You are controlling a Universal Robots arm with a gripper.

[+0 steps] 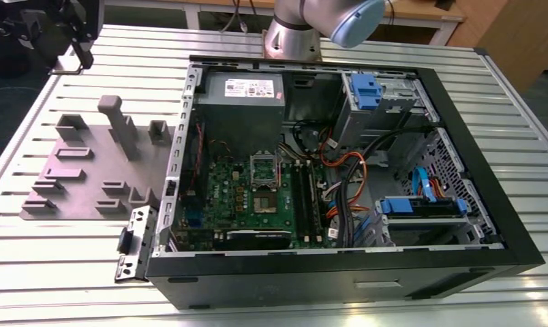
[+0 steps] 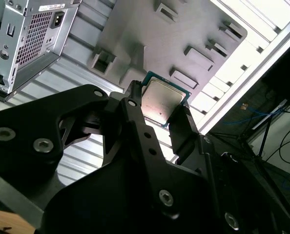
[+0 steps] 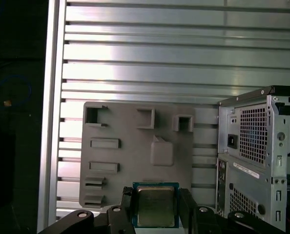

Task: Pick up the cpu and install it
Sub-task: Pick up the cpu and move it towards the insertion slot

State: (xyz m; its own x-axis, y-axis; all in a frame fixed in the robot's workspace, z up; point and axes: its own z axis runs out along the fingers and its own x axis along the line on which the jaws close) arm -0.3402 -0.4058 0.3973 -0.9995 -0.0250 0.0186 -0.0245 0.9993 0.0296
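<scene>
cpu – prob. snug in part-open hand

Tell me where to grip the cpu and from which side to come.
Take the cpu by two opposite edges, coming square onto its flat face: it is a thin square, so only the rims give purchase. The gripper holds it that way now.

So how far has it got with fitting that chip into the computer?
Picking up looks done: the gripper is shut on the cpu, by the grey holder plate, outside the computer case. Installing is left: the cpu is not yet on the green board.
</scene>
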